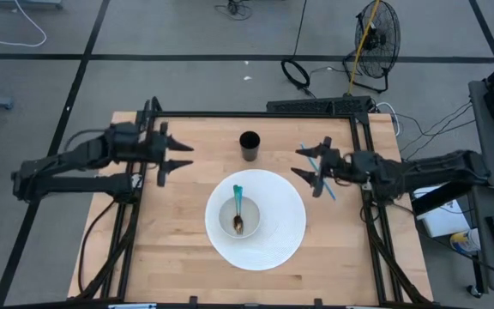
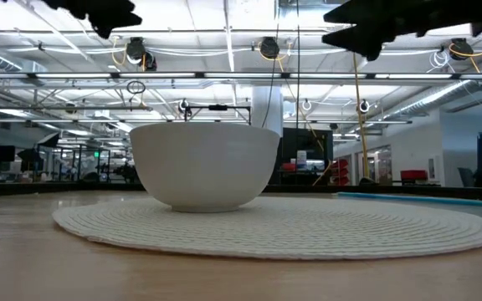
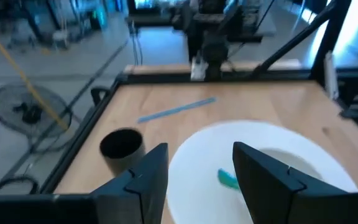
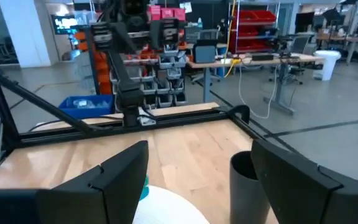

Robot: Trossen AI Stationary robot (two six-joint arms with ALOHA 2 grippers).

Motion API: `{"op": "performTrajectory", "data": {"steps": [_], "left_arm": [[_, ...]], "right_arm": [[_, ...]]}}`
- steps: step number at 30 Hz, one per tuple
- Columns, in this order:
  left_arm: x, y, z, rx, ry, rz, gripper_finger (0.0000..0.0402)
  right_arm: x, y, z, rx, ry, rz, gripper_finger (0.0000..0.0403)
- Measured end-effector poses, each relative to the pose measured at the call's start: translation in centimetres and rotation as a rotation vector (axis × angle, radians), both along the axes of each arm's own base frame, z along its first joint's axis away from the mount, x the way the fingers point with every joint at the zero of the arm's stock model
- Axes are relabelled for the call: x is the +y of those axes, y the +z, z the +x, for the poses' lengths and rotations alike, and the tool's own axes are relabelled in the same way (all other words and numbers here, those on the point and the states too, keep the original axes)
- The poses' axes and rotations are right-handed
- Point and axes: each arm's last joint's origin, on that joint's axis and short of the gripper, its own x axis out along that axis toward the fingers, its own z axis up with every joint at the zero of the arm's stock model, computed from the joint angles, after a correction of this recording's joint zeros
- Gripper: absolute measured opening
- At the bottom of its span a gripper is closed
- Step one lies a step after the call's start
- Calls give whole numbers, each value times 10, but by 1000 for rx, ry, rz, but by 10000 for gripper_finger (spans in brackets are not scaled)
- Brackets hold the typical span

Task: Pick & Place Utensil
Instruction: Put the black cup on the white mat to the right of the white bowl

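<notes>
a teal-handled spoon (image 1: 237, 209) lies in the white bowl (image 1: 226, 221) at the frame's middle. the left gripper (image 1: 181, 157) and right gripper (image 1: 302, 162) hang partly open, holding nothing.

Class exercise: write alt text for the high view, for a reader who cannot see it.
Seen from above, a white bowl holding a teal-handled spoon sits on a round white placemat on a wooden table. The left gripper and right gripper hover open on either side, with a black cup and a blue stick nearby.
</notes>
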Motion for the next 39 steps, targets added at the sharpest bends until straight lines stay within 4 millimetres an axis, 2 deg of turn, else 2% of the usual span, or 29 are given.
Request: {"op": "performTrajectory", "data": {"steps": [4, 9, 19, 23, 29, 35, 39], "left_arm": [[-9, -19, -10, -69, -40, 5, 186], [-15, -38, -10, -83, -74, -18, 186], [-26, -90, 0, -84, -87, -43, 186], [-30, -102, 1, -109, -102, -64, 186], [-35, -108, 1, -133, -96, -62, 186], [-37, -108, 1, -133, -92, -56, 186], [-38, -108, 1, -133, -97, -53, 186]], "right_arm": [[-16, 2, 19, 43, 23, 19, 279], [-37, 8, 45, 87, -8, 34, 279], [-103, 39, 99, 320, -105, 122, 279], [-131, 47, 118, 431, -168, 194, 279], [-165, 36, 140, 554, -218, 263, 279], [-189, 4, 152, 605, -155, 379, 279], [-198, -13, 154, 646, -157, 416, 279]]}}
